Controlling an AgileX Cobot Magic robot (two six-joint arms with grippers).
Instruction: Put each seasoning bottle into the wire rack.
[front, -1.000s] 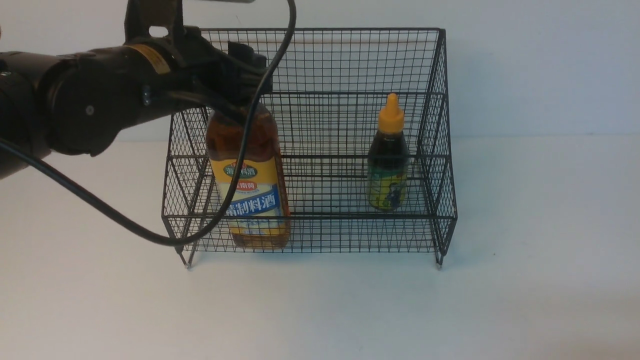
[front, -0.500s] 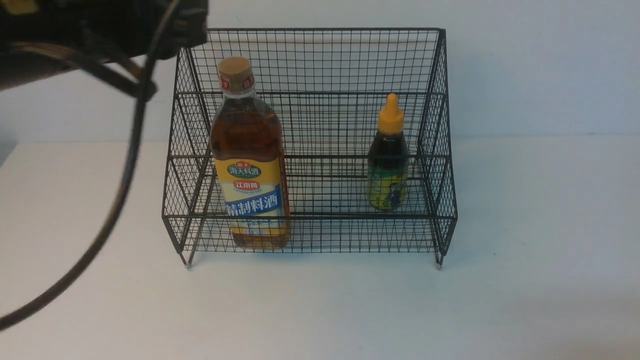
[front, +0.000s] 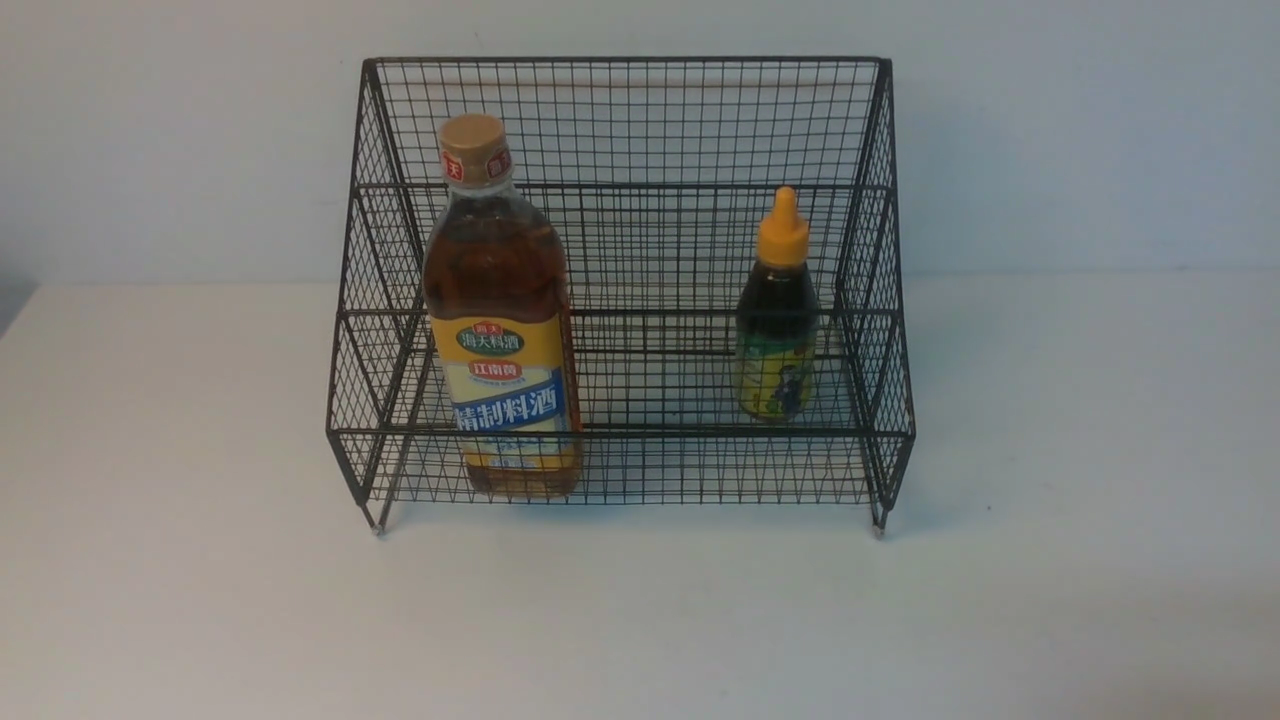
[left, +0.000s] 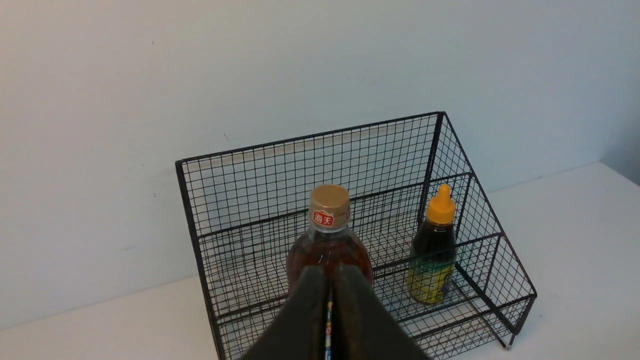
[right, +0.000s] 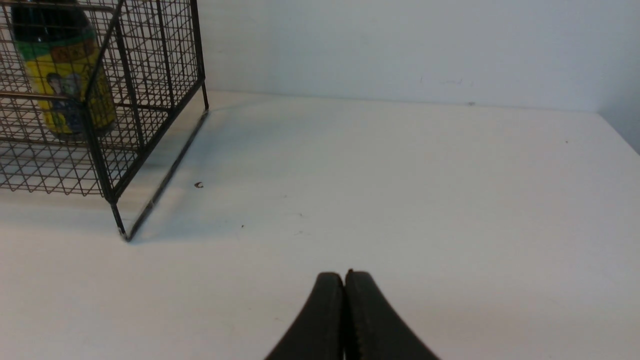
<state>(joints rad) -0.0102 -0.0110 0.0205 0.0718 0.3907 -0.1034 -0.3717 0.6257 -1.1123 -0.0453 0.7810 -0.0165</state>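
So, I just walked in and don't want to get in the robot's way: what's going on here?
Nothing is being handled right now. Both bottles, the tall amber one and the small dark one, are in the rack. The left gripper and right gripper are shut and empty. The bottle-placing looks done.

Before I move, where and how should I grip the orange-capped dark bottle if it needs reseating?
Likely best: pinch the upper body of the dark bottle, coming from above; it stands upright below the rack's top edge, with mesh in front.
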